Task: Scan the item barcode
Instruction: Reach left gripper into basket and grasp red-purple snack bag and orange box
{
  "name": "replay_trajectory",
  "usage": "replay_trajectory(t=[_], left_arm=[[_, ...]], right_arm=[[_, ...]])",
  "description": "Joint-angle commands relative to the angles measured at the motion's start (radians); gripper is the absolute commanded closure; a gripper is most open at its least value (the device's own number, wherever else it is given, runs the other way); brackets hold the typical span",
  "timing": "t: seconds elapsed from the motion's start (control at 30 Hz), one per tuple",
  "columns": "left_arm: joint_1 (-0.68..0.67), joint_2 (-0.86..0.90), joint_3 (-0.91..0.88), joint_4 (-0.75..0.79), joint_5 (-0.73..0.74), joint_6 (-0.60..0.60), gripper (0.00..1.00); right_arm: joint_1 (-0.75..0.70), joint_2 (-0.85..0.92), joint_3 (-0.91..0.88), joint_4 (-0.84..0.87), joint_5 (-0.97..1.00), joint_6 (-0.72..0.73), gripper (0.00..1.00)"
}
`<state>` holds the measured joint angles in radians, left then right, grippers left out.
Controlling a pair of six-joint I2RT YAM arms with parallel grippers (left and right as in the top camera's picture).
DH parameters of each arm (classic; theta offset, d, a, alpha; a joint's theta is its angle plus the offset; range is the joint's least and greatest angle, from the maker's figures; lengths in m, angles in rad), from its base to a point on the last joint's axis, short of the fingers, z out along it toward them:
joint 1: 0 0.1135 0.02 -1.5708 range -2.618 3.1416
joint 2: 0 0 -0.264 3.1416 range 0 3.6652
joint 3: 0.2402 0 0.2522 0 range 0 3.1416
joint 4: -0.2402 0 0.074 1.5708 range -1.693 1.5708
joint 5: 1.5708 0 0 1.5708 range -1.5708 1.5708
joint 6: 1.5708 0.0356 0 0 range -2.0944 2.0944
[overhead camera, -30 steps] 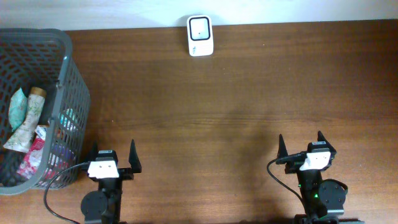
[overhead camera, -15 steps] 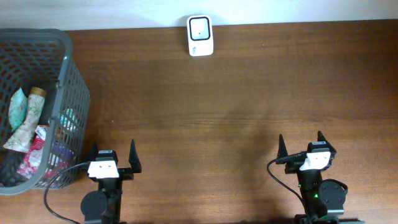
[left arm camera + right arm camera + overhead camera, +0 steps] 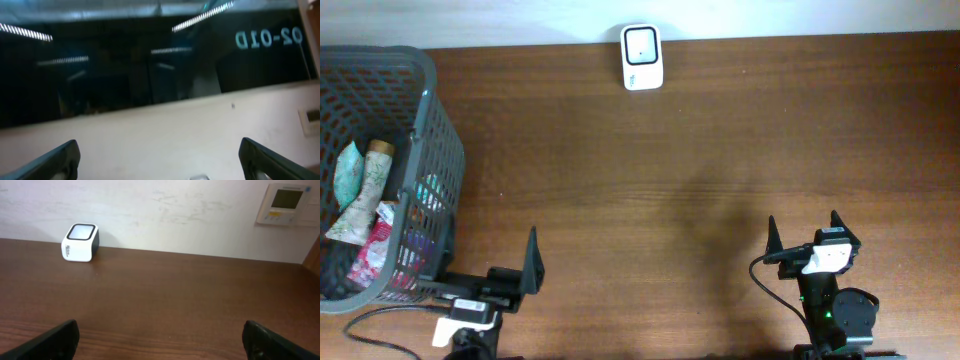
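Goods for scanning lie piled in the grey mesh basket (image 3: 420, 90) at the left edge of the table (image 3: 720, 150), none of them lifted out yet. On top show a pale patterned pouch (image 3: 350, 178), a tube with a tan cap (image 3: 378, 165) beside it, and a pink-red packet (image 3: 375, 250) toward the near side. No barcode can be read on any of them from above. The white barcode scanner (image 3: 642, 57) stands at the middle of the far edge, well apart from the basket.

Both claws stand wide and hold nothing. The left gripper (image 3: 159, 150) sits at the near edge just beside the basket's near-right corner, its camera tilted up at a wall and a dark window. The right gripper (image 3: 803, 225) rests at the near edge toward the right, facing the scanner.

These look like light, soft film packs: likely to crumple under the jaws, slick on the surface, and apt to sag once raised. The capped tube seems the stiffest and probably the easiest first pick. A grip across the narrow width near one end, taken from straight above to stay clear of the basket wall, should hold best and leave the printed faces uncovered for the scanner window
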<state>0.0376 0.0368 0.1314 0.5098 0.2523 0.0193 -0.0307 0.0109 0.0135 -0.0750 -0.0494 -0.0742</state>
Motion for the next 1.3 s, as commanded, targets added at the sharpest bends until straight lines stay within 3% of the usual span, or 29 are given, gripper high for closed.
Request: replay_trajectory(t=[0.0, 0.03, 0.1, 0.17, 0.23, 0.3, 0.47, 0.53, 0.67, 0.73, 0.83, 0.93, 1.0, 1.03, 1.1, 1.27], left_arm=[[-0.002, 0.180, 0.297, -0.227, -0.075, 0.031, 0.01], [-0.002, 0.276, 0.434, -0.415, -0.096, 0.034, 0.01], [-0.002, 0.454, 0.649, -0.628, -0.007, 0.043, 0.01], [-0.002, 0.528, 0.722, -0.646, 0.006, 0.059, 0.01], [-0.002, 0.606, 0.791, -0.658, -0.098, 0.031, 0.01], [-0.002, 0.766, 0.999, -0.863, -0.113, 0.016, 0.01], [0.093, 1.410, 1.971, -1.624, -0.107, 0.087, 0.01], [0.188, 1.559, 2.168, -1.717, -0.106, 0.087, 0.01], [0.294, 1.632, 2.192, -1.734, -0.164, 0.072, 0.01], [0.375, 1.670, 2.192, -1.748, -0.303, -0.065, 0.01], [0.477, 1.747, 2.192, -1.883, -0.302, -0.039, 0.01], [0.575, 1.849, 2.192, -1.972, -0.292, -0.154, 0.01], [0.595, 1.893, 2.191, -2.031, -0.188, -0.153, 0.01], [0.596, 1.933, 2.191, -2.072, -0.197, -0.154, 0.01], [0.596, 2.018, 2.190, -2.166, -0.386, -0.360, 0.01], [0.586, 2.098, 2.073, -2.191, -0.382, -0.427, 0.01]], right_arm=[[0.005, -0.005, -0.008, -0.003, 0.009, 0.011, 0.01], [0.005, -0.005, -0.008, -0.003, 0.008, 0.011, 0.01], [0.005, -0.005, -0.008, -0.003, 0.009, 0.011, 0.01], [0.005, -0.005, -0.008, -0.003, 0.009, 0.011, 0.01], [0.005, -0.005, -0.008, -0.003, 0.009, 0.011, 0.01], [0.005, -0.005, -0.008, -0.003, 0.008, 0.011, 0.01], [0.005, -0.005, -0.008, -0.003, 0.009, 0.011, 0.01], [0.005, -0.005, -0.008, -0.003, 0.009, 0.011, 0.01], [0.005, -0.005, -0.008, -0.003, 0.009, 0.011, 0.01], [0.005, -0.005, -0.008, -0.003, 0.009, 0.011, 0.01], [0.005, -0.005, -0.008, -0.003, 0.009, 0.011, 0.01], [0.005, -0.005, -0.008, -0.003, 0.009, 0.011, 0.01], [0.005, -0.005, -0.008, -0.003, 0.009, 0.011, 0.01], [0.005, -0.005, -0.008, -0.003, 0.008, 0.011, 0.01], [0.005, -0.005, -0.008, -0.003, 0.008, 0.011, 0.01], [0.005, -0.005, -0.008, -0.003, 0.008, 0.011, 0.02]])
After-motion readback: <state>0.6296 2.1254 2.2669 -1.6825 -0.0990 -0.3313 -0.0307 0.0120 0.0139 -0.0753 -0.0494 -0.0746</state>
